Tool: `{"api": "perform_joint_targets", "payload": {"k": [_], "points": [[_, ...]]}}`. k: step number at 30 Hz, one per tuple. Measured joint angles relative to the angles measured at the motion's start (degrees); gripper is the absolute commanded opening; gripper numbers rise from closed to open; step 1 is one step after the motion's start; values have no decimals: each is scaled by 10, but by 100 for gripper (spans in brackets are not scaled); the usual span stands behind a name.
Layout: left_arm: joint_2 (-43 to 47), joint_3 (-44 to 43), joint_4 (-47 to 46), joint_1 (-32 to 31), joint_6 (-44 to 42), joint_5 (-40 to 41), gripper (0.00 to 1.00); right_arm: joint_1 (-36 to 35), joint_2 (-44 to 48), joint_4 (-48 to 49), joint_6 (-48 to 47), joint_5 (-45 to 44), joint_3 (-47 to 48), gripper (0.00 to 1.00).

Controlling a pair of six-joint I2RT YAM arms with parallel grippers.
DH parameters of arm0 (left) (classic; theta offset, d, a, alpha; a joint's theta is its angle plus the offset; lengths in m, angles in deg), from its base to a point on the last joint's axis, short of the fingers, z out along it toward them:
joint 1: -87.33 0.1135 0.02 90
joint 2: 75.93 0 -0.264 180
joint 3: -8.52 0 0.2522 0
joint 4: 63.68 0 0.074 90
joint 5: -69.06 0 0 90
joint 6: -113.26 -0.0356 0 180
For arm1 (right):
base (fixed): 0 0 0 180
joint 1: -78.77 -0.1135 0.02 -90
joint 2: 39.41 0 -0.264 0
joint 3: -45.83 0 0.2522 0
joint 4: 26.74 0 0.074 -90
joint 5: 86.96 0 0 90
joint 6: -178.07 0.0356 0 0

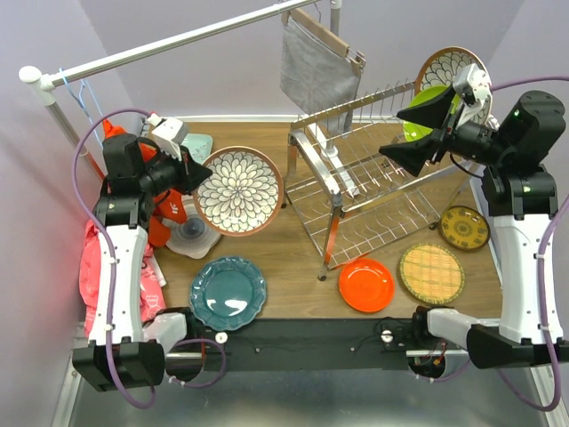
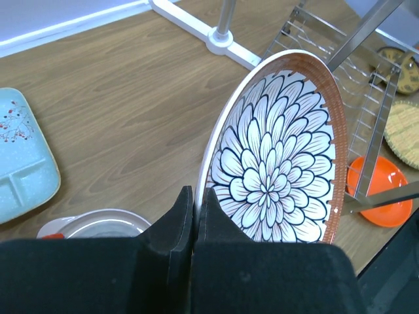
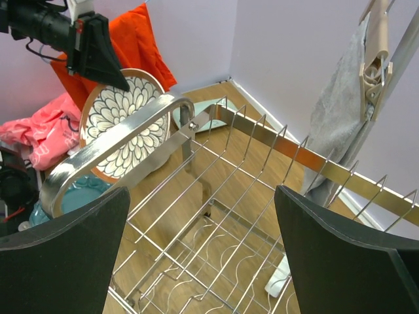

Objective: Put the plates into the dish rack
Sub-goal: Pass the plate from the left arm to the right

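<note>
- Holding a brown-rimmed floral plate (image 1: 238, 190) by its rim: left gripper (image 1: 197, 173), jaws pinched nearly together on the edge.
- The plate is up off the table (image 1: 293, 245), standing on edge, patterned face toward the top camera.
- It sits just left of the dish rack (image 1: 356, 178); can't tell if it touches.
- Right gripper (image 1: 411, 133) is spread wide with nothing between the fingers, hovering over the rack's upper tier at the right end.
- Second floral plate (image 1: 449, 67) and lime green plate (image 1: 429, 96) stand at the rack's far right, partly hidden by the right gripper.
- Flat on the table: teal plate (image 1: 228, 293), orange plate (image 1: 365, 285), yellow woven plate (image 1: 431, 273), dark-yellow patterned plate (image 1: 464, 228).
</note>
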Motion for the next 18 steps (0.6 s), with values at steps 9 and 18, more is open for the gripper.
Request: {"api": "perform_joint_targets", "payload": {"k": [9, 18], "points": [[41, -16, -1, 12, 77, 22, 0, 0, -40, 5, 30, 7, 40, 98], [77, -63, -7, 17, 156, 60, 0, -8, -95, 11, 61, 8, 106, 97]]}}
